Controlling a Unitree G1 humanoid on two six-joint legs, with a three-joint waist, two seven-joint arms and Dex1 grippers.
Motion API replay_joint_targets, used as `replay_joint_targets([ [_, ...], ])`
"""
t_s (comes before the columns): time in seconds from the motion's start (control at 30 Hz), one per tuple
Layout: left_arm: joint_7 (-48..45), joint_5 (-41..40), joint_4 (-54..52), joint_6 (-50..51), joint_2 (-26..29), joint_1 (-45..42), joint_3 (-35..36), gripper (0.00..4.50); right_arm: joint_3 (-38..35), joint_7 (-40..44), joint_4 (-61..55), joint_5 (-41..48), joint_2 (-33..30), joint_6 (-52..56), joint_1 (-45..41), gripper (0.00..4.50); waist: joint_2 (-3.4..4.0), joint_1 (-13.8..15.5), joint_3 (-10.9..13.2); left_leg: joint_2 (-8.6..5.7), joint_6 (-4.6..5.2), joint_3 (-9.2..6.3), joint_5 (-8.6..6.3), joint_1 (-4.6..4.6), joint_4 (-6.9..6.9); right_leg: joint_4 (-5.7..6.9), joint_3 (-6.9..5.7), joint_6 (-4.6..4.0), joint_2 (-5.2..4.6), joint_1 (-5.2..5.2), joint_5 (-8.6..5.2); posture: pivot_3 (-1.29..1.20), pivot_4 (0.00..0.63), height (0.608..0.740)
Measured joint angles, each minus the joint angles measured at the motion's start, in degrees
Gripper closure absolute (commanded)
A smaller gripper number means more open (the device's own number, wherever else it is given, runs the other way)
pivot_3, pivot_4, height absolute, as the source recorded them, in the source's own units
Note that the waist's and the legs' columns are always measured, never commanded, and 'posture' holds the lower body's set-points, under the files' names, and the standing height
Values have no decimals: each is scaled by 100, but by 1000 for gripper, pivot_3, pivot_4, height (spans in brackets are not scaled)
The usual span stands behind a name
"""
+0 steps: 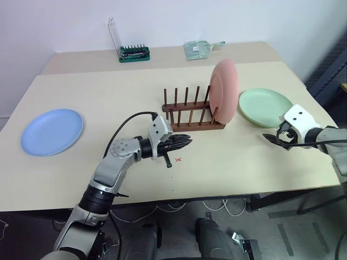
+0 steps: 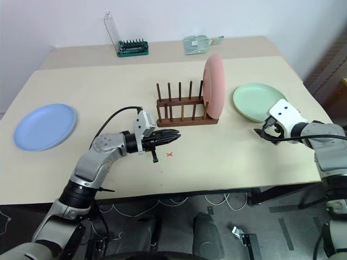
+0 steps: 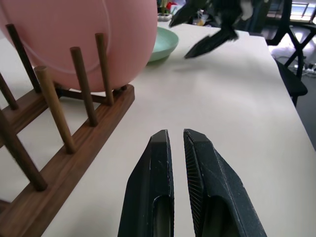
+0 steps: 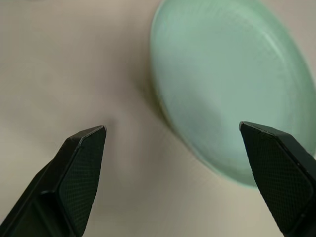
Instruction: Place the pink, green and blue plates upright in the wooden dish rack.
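The pink plate (image 1: 224, 90) already stands in the rack (image 1: 192, 115) at centre, while the green plate (image 1: 265, 106) at right and blue plate (image 1: 52, 131) at left lie on the counter (image 1: 108, 92); the right gripper (image 1: 275, 138) has its fingers wide open and empty, the left gripper (image 1: 186, 142) nearly closed and empty.

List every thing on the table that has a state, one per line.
Salmon-pink round plastic plate: upright in the rack's right end.
Dark wooden pegged dish rack: other slots empty.
Mint-green round plate: flat on table.
Light blue round plate: flat on table.
Left gripper: jaws shut, empty.
Right gripper: jaws open, empty.
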Motion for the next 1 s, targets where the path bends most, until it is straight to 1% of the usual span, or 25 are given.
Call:
replay_joint_targets([
  [0.1,0,1,19,-3,5,-7,2,4065,251,-206,634,-447,233,-557,-309,96,0,5,0,-2,0,0,0,0,0,0,0,0,0,0,0,0,150,740],
  [0.2,10,4,49,-3,16,-4,5,4065,373,-410,1155,-802,387,-1103,-594,892,-1,2,0,-1,0,-2,0,1,2,-2,1,-1,0,4,1,0,150,740],
  [0.3,27,6,49,-3,17,-1,6,4065,462,-537,1501,-1017,500,-1422,-717,2314,0,6,0,-2,-1,-3,0,2,2,-2,1,-1,0,6,1,0,150,740],
  [0.37,41,7,49,-3,25,6,6,4065,475,-627,1678,-1126,561,-1536,-752,3403,-1,15,0,-3,-1,-3,0,2,4,-3,1,-1,0,7,1,0,150,740],
  [0.43,58,7,48,-2,43,20,8,4065,482,-702,1781,-1209,584,-1612,-759,4388,-1,27,0,-4,-1,-5,0,2,3,-3,1,-1,0,7,1,0,150,740],
  [0.47,69,7,48,-2,50,24,8,4065,479,-759,1794,-1228,590,-1625,-765,4486,0,30,0,-4,-1,-5,0,2,3,-2,1,-1,0,7,1,0,150,740],
  [0.57,90,7,46,-2,55,40,8,4065,456,-869,1800,-1302,569,-1631,-751,4486,0,32,0,-4,-1,-7,0,2,2,-3,1,-1,0,8,1,0,150,740],
  [0.7,125,10,42,-14,67,62,12,4065,325,-1130,1501,-1372,491,-1629,-534,4486,2,34,1,-5,-1,-7,0,1,2,-2,1,-1,-1,6,1,0,150,740],
  [0.77,203,28,44,-89,70,67,32,4065,160,-1374,1099,-1434,350,-1599,-450,4486,11,40,6,-6,-1,-7,1,-2,2,0,3,-1,-1,2,1,0,150,740],
  [0.87,385,54,90,-235,65,32,192,4065,-505,-1591,20,-1253,116,-1353,-482,4486,18,13,7,-2,-1,-5,1,-4,-1,4,5,-1,2,-6,1,0,150,740],
  [0.93,484,52,173,-256,125,-75,327,4065,-883,-1479,-681,-942,66,-1055,-593,4486,18,5,7,-1,-1,-7,1,-3,0,4,4,0,4,-4,1,0,150,740],
  [1.0,522,51,301,-288,196,-201,494,4065,-1068,-1284,-1230,-637,67,-791,-708,4486,16,2,7,-1,-1,-7,1,-2,1,2,4,0,4,-1,0,0,150,740],
])
